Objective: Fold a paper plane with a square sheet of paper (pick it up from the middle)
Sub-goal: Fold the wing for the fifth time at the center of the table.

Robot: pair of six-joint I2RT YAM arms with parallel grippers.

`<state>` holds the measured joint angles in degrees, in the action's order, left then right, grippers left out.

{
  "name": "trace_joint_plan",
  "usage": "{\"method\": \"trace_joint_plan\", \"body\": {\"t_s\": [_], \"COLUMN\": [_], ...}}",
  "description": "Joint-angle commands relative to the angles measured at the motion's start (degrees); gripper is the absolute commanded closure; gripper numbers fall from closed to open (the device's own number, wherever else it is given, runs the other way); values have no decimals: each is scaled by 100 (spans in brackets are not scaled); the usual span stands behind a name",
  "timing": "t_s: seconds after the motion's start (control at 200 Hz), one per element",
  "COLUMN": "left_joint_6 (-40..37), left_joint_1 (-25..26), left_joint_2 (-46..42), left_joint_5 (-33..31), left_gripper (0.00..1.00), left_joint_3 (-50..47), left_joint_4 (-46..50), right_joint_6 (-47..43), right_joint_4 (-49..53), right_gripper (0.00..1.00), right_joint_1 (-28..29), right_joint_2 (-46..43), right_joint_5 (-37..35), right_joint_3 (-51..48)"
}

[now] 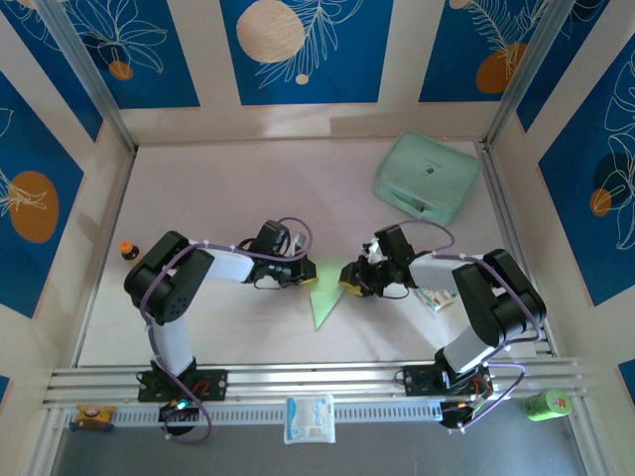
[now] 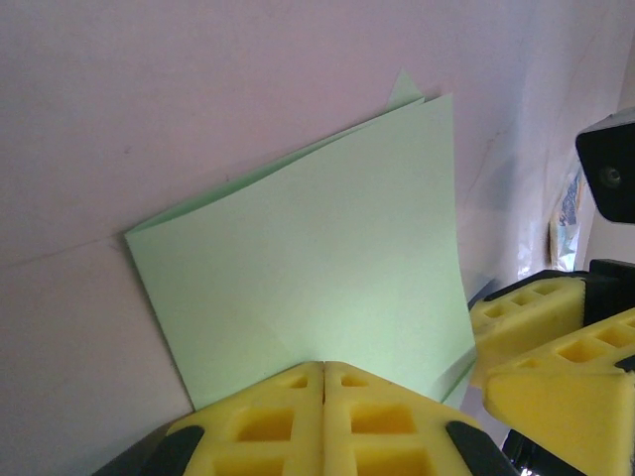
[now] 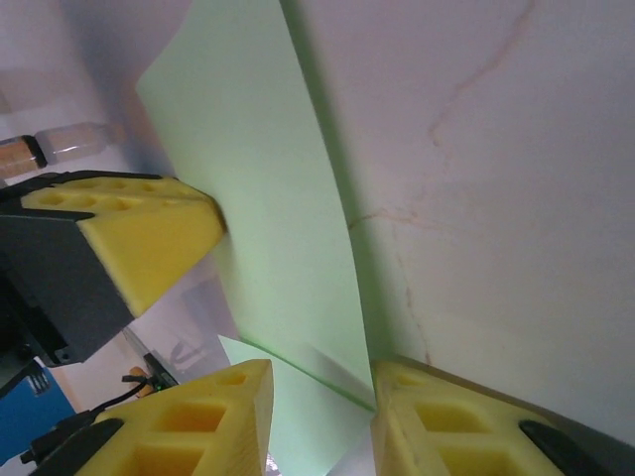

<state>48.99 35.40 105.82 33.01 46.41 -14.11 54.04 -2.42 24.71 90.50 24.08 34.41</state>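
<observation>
Plain green paper (image 2: 317, 258) in left fingers (image 2: 268, 421)

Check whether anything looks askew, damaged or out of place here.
Mildly, yes: the folded green paper held in the shut left gripper has layers that do not line up; a corner pokes out past its far edge. Nothing looks torn or spilled.

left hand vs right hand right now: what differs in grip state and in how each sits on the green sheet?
Left hand: fingers pressed together, clamped on an edge of the folded light-green sheet. Right hand: fingers apart, straddling the sheet's edge with a visible gap, not clamping it. In the top view the left hand meets the sheet from its left, the right hand from its right. Shared: yellow fingers, both at the sheet.
</observation>
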Motion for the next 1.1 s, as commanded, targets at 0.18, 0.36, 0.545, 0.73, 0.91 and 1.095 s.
{"method": "trace_joint_plan", "body": {"t_s": [0.18,0.36,0.545,0.73,0.91,1.095], "left_joint_6": [-109,-105,-108,-109,-121,-132], "left_joint_1": [55,55,48,55,53,55], "left_joint_2": [-62,-62,-79,-80,-98,-97], "left_joint_5": [34,54,52,47,42,62], "left_gripper": [97,97,97,96,96,96], "left_joint_3": [-106,-97,-115,-106,-108,-115], "left_joint_4": [233,228,227,242,259,267], "right_joint_6": [-255,-354,-415,-489,-505,-612], "right_joint_4": [-207,-416,-503,-500,-514,-519], "right_gripper": [68,68,70,73,74,78], "right_joint_1": [-106,-207,-238,-255,-273,-309], "right_joint_2": [140,337,503,661,706,809], "right_joint_5": [471,765,919,976,954,1054], "right_joint_3": [220,258,357,418,406,495]}}
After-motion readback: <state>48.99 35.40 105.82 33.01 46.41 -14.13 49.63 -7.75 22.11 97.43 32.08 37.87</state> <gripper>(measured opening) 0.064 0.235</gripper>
